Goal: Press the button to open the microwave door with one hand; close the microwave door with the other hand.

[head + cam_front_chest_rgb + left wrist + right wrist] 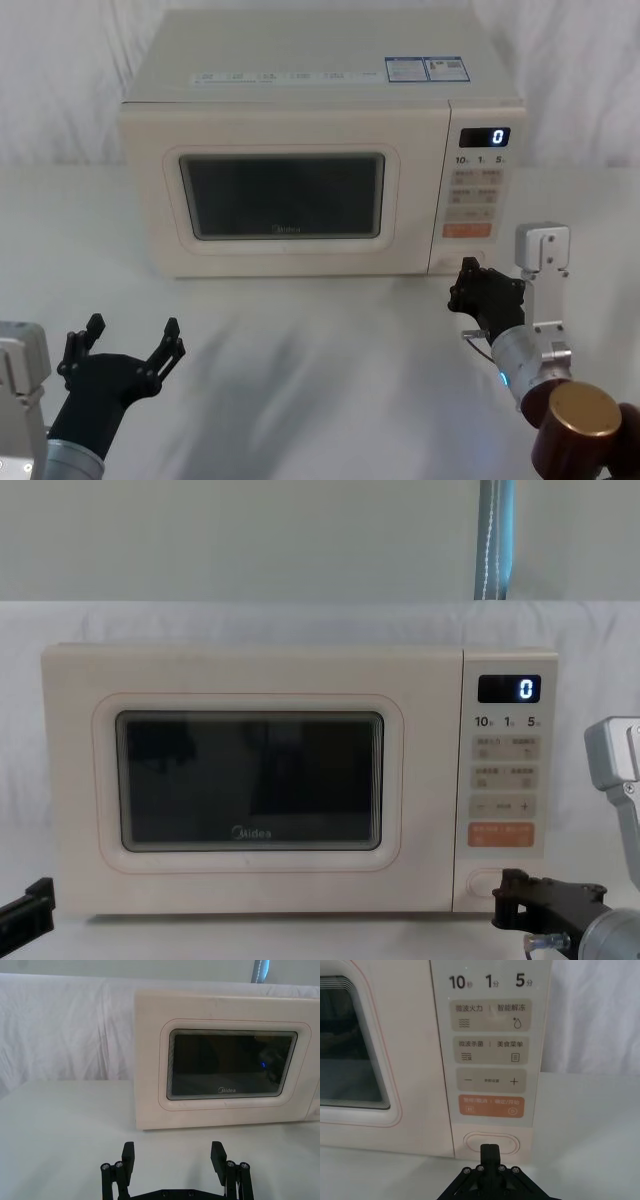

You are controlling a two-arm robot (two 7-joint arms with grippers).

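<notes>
The cream microwave [320,100] stands at the back of the table, its display showing "0". Its door [283,196] with the dark window is flush with the front, also seen as the door [230,1065] in the left wrist view and the door [250,780] in the chest view. The pill-shaped button [491,1141] sits at the foot of the control panel, below the orange key. My right gripper [489,1149] is shut, its tips right at the button [482,882]; whether they touch it I cannot tell. My left gripper [132,335] is open over the table in front of the door's left part, holding nothing.
A white cloth hangs behind the table [320,340]. Bare table lies between the two arms in front of the microwave. The orange key [491,1106] and the small beige keys sit just above the button.
</notes>
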